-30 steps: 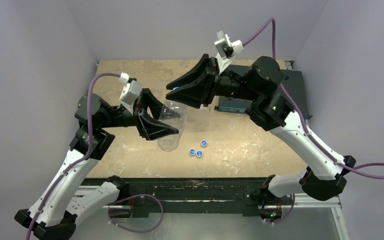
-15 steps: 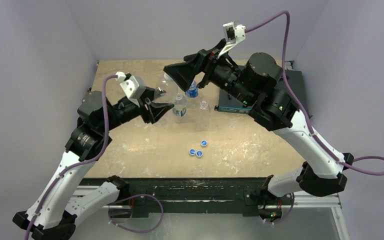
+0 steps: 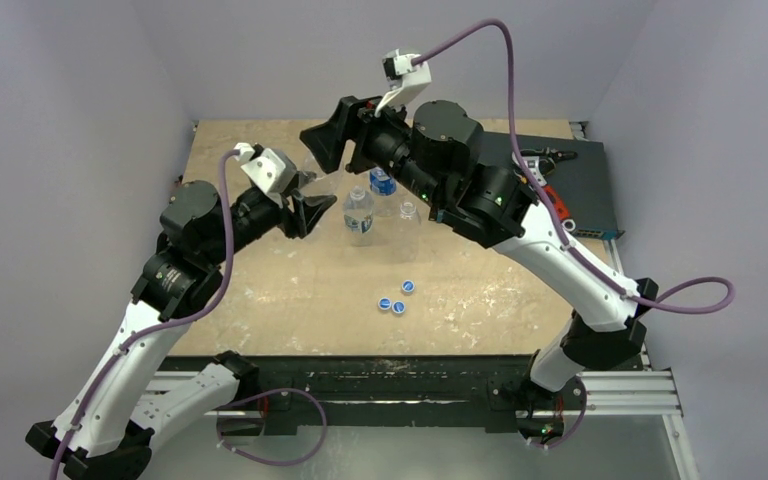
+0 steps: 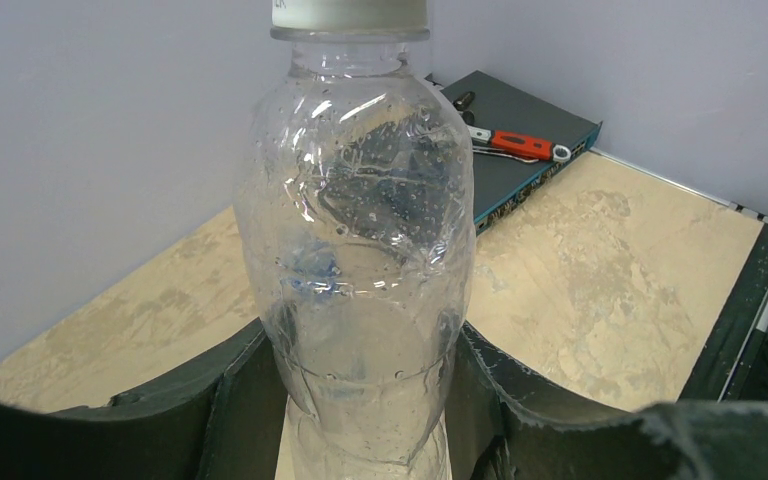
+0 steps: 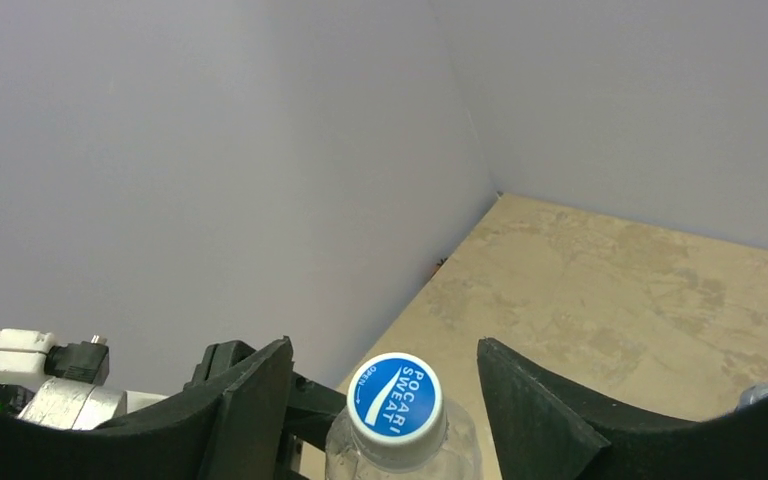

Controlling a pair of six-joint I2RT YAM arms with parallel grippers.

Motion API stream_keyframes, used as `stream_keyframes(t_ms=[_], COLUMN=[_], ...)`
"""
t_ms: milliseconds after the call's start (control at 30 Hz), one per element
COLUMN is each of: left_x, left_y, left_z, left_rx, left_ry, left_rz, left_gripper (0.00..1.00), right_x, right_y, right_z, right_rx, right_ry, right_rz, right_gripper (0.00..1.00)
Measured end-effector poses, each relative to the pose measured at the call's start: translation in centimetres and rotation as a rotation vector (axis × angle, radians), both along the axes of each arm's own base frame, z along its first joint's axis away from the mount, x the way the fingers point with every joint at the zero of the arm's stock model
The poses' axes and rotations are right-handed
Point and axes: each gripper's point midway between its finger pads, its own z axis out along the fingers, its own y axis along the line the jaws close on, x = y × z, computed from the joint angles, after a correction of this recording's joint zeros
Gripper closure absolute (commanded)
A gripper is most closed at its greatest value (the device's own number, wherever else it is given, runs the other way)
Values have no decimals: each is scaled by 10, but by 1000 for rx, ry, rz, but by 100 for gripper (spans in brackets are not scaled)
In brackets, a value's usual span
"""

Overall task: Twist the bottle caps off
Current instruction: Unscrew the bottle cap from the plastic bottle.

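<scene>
My left gripper (image 3: 305,205) is shut on the lower body of a clear, crinkled, unlabelled bottle (image 3: 318,178) and holds it upright; in the left wrist view the bottle (image 4: 360,250) sits between the jaws of that gripper (image 4: 355,400). Its cap (image 5: 395,397) is blue with a white mark and sits on the neck. My right gripper (image 3: 332,148) is open above the cap, with its fingers (image 5: 250,400) on either side, not touching. Two labelled bottles (image 3: 358,214) (image 3: 383,183) and an unlabelled one (image 3: 407,220) stand mid-table. Three loose blue caps (image 3: 397,298) lie nearer the front.
A dark flat box (image 3: 570,185) with an orange-handled tool (image 3: 545,195) on it lies at the back right; it also shows in the left wrist view (image 4: 520,130). Grey walls close the table on the left, back and right.
The left gripper has carried the bottle back and left and stood it upright. The right arm has swung left and now hangs over the cap, uncovering the dark box.
</scene>
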Motion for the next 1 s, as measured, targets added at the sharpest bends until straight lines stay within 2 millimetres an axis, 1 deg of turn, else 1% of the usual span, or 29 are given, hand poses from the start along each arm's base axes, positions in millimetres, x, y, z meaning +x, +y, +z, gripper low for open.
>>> stream_keyframes(t_ms=[33,100,200,267,300,367,400,433,500,533,733,800,900,1000], left_x=[0,1,1,1,1,1,1,1,1,1,-5,-13,-29,-49], left_y=[0,1,1,2,2,2,2,2,2,2,-3,-9,-21,-34], left_z=[0,0,0,0,0,1,1,1,1,1,1,4,14,24], left_rx=[2,3,3,7,6,6,6,6,6,5,-14,-41,-93,-147], left_ry=[0,-1,-2,-7,-8,-9,-9,-9,-9,-9,11,34,71,103], left_rz=[3,7,9,9,10,12,12,12,12,12,-28,-79,-186,-312], left_gripper=[87,87,87,88,88,88,88,88,88,88,89,89,88,88], right_x=[1,2,2,3,3,3,3,3,3,3,0,-5,-15,-35], right_y=[1,3,2,1,1,1,1,1,1,2,1,-1,-9,-18], right_z=[-1,-2,-1,0,0,0,0,0,0,0,0,4,13,24], right_rx=[-3,-6,-2,0,0,1,0,0,0,0,0,3,25,62], right_ry=[2,3,1,-1,-2,-1,-1,-1,-2,-1,-12,-24,-57,-110], right_rz=[-4,-5,-8,-13,-12,-13,-12,-12,-10,-8,18,58,135,256], right_gripper=[37,48,67,70,67,66,69,76,96,100,100,100,100,100])
